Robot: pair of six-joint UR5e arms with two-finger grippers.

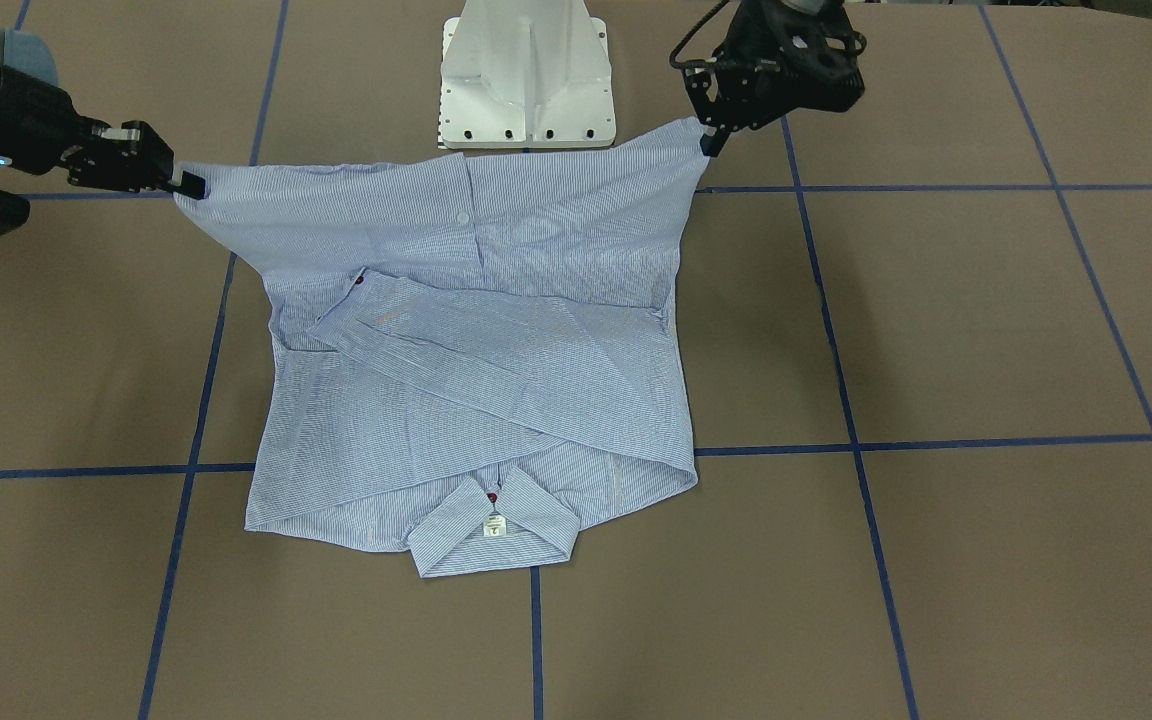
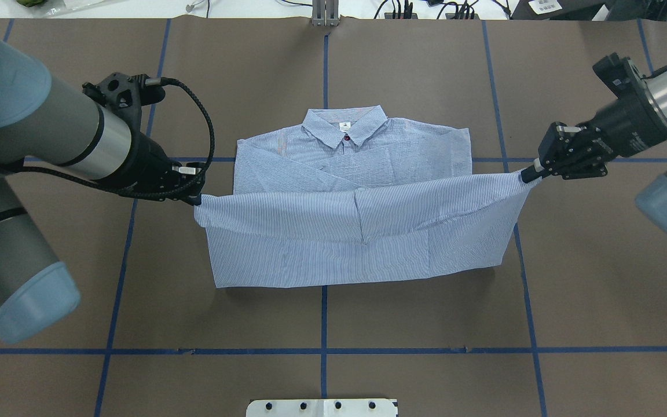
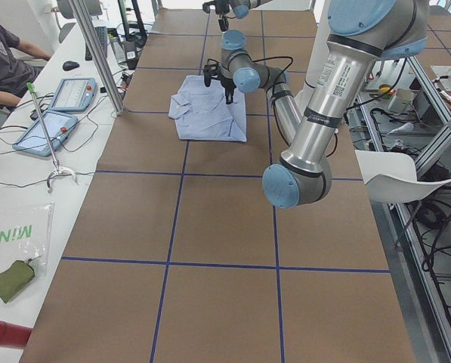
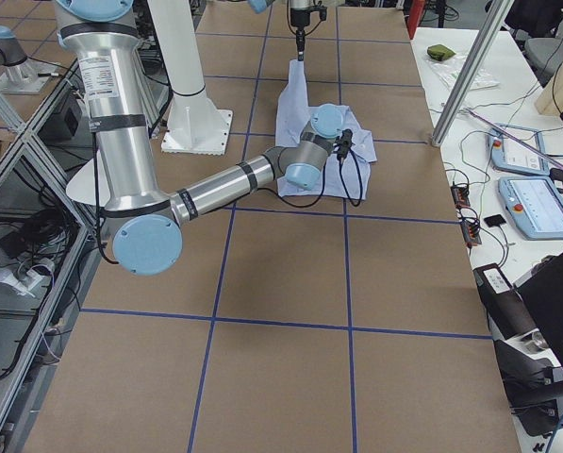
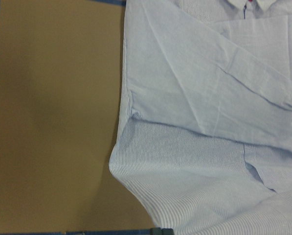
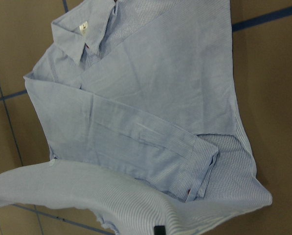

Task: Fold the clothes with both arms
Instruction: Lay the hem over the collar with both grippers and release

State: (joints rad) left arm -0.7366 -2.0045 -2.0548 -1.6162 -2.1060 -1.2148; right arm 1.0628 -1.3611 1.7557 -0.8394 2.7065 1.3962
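The blue-and-white striped shirt (image 1: 476,400) lies on the brown table with its collar (image 2: 345,124) on the far side from the robot and its sleeves folded across the front. Its hem is lifted and stretched between both grippers. My left gripper (image 2: 197,200) is shut on one hem corner, at the top right in the front view (image 1: 706,140). My right gripper (image 2: 527,174) is shut on the other hem corner, at the left in the front view (image 1: 186,185). The raised hem panel hides the shirt's lower half from overhead. Both wrist views look down on the shirt (image 5: 199,122) (image 6: 150,112).
The white pedestal base (image 1: 526,75) stands just behind the lifted hem. Blue tape lines (image 2: 323,324) cross the brown table. In the exterior left view an operator (image 3: 6,64) sits at a side bench with tablets (image 3: 47,132).
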